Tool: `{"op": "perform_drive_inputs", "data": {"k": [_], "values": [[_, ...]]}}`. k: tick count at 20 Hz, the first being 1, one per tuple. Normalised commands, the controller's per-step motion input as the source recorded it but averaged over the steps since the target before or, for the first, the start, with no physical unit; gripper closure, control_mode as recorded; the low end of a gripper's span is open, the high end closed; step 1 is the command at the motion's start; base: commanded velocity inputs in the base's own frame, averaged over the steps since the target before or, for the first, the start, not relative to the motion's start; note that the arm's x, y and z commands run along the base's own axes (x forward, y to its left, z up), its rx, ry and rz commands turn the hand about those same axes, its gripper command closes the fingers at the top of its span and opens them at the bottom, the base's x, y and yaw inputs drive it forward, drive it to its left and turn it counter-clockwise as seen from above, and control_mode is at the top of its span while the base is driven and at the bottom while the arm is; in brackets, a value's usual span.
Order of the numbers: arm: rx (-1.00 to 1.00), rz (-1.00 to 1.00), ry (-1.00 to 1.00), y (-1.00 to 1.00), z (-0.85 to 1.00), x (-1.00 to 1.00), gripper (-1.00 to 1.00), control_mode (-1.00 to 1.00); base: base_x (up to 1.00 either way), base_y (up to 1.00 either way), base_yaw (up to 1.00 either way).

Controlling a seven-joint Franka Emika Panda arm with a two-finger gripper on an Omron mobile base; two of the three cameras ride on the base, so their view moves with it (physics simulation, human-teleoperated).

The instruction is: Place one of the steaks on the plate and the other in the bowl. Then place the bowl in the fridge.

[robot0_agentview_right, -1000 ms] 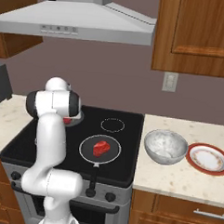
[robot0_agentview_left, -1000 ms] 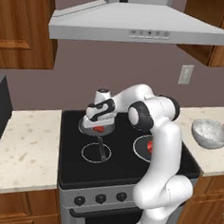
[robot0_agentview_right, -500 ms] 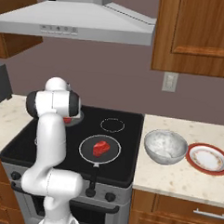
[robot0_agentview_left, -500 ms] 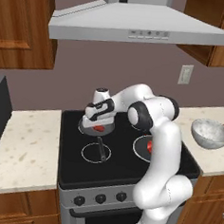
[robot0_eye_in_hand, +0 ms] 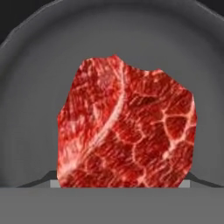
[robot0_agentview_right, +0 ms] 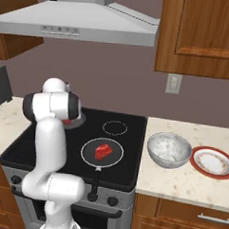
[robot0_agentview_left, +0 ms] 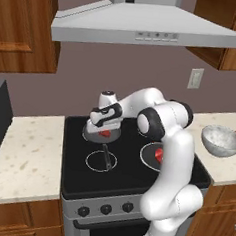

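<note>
— Where is the arm reaching?
— It is hanging over the back left pan [robot0_agentview_left: 96, 134], with the gripper [robot0_agentview_left: 105, 125] sitting right above one steak [robot0_eye_in_hand: 127, 127] lying in that pan.
— Are the jaws clenching it?
— I cannot tell; they are straddling the meat, nothing more.
— And the rest?
— The second steak [robot0_agentview_right: 103, 150] is lying in the front pan [robot0_agentview_right: 101, 152]. The bowl [robot0_agentview_right: 169, 149] is standing on the tabletop [robot0_agentview_right: 179, 181], touching the plate [robot0_agentview_right: 212, 162].

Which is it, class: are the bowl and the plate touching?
Touching: the right base view shows no strip of counter between bowl and plate.
</note>
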Motion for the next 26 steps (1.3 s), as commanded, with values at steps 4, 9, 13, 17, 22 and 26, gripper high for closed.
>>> {"op": "perform_drive_inputs", "data": {"k": [4,9,13,17,22,26], "values": [[0.0,-0.08,-0.18,-0.08,0.27,-0.21,1.0,-1.0,0.0,0.0,0.0],[0.01,-0.11,-0.04,-0.32,0.16,0.0,1.0,-1.0,0.0,0.0,0.0],[0.1,-0.12,0.0,-0.67,0.33,-0.04,1.0,-1.0,0.0,0.0,0.0],[0.13,-0.13,0.0,-0.57,0.48,-0.09,1.0,-1.0,0.0,0.0,0.0],[0.07,-0.11,-0.03,-0.48,0.16,-0.44,1.0,-1.0,0.0,0.0,0.0],[0.09,-0.11,-0.13,-0.74,0.42,-0.8,1.0,-1.0,0.0,0.0,0.0]]}}
